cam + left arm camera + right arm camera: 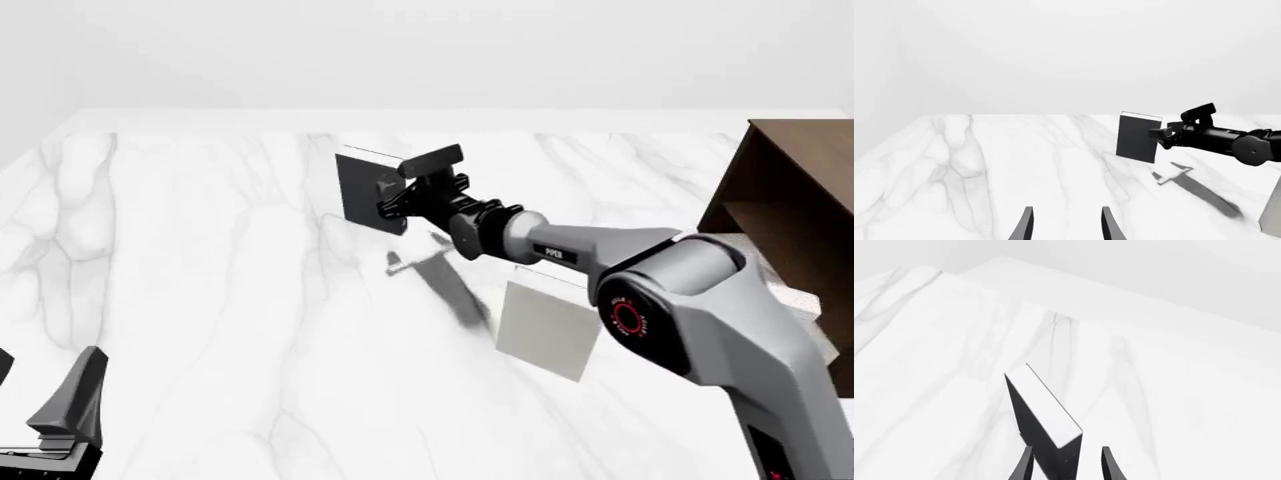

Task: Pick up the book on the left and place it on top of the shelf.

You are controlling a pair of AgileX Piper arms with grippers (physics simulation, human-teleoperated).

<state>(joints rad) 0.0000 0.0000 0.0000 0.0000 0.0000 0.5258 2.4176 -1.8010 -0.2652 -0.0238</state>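
Note:
The dark charcoal book [358, 188] stands upright on the marble table, left of centre and far back. It also shows in the left wrist view [1138, 137]. My right gripper [396, 197] reaches across to the book's right edge. In the right wrist view the book [1044, 410] sits between the fingertips [1110, 465], with a gap on one side, so the jaws are open around it. My left gripper [1066, 212] is open and empty, low at the near left [70, 405]. The dark brown shelf [787, 190] stands at the right edge.
A pale grey book [547, 327] stands under my right forearm, between the dark book and the shelf. Its edge shows in the left wrist view [1272, 215]. The right arm [667, 290] spans the middle of the white marble table [200, 300].

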